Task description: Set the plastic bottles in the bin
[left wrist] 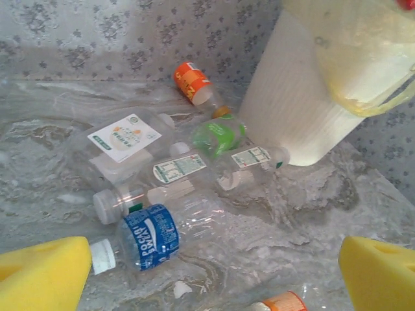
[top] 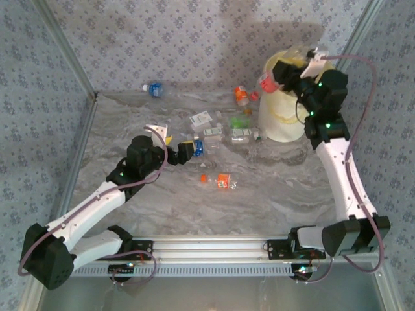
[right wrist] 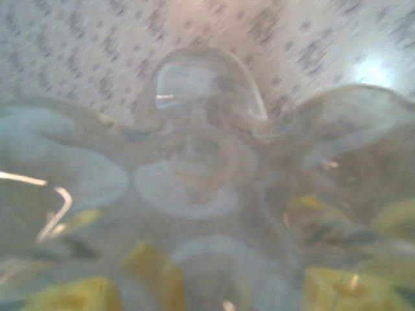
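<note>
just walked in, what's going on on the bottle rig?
Right gripper holds a red-labelled bottle at the rim of the bin, not yet dropped. Left gripper is open, well above the table beside the pile, nearest a blue-labelled bottle. Several loose bottles lie on the table.

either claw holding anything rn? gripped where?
Right claw holds a clear bottle over the bin; grip spot can't be told. Left claw is open, empty.
</note>
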Controlling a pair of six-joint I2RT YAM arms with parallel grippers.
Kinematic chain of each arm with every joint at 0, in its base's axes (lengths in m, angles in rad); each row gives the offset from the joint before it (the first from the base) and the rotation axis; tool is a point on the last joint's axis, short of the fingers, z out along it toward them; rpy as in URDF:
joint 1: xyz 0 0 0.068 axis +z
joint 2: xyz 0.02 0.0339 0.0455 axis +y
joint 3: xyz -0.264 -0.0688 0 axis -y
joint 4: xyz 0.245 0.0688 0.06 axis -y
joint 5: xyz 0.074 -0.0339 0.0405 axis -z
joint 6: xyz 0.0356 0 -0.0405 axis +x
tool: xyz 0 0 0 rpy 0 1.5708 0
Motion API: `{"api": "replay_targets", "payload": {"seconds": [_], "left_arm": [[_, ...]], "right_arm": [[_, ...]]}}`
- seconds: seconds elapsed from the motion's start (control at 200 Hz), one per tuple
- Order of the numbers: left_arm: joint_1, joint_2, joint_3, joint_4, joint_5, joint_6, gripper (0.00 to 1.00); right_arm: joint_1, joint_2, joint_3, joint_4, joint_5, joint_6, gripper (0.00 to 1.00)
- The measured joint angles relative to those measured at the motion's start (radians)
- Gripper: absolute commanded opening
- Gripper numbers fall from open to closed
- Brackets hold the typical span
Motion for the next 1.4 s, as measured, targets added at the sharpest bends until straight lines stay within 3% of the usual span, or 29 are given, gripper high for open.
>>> {"api": "replay_targets", "payload": {"seconds": [0.165, 0.365, 0.765, 0.949, 1.149, 1.399], "left_arm": [[0.0, 0.0, -0.002, -0.006, -0.025, 0.0, 0.98], [0.0, 0.0, -0.013, -0.019, -0.048, 0.0, 0.98], [0.0, 0.006, -0.015, -0.051, -0.106, -0.002, 0.98], [0.002, 0.032, -0.015, -0.055, -0.119, -0.011, 0.98], [0.002, 0.055, -0.015, -0.078, -0.125, -0.014, 0.98], [0.002, 0.058, -0.015, -0.082, -0.127, -0.031, 0.98]], "right_arm": [[-0.106, 0.151, 0.167, -0.032, 0.035, 0.004, 0.45], [-0.177, 0.277, 0.262, -0.081, 0.192, -0.021, 0.45], [-0.144, 0.402, 0.385, -0.262, 0.598, -0.364, 0.48], [-0.103, 0.487, 0.494, -0.401, 0.694, -0.443, 0.73], [-0.056, 0.517, 0.538, -0.517, 0.7, -0.437, 0.99], [-0.022, 0.414, 0.51, -0.579, 0.658, -0.383, 1.0]]}}
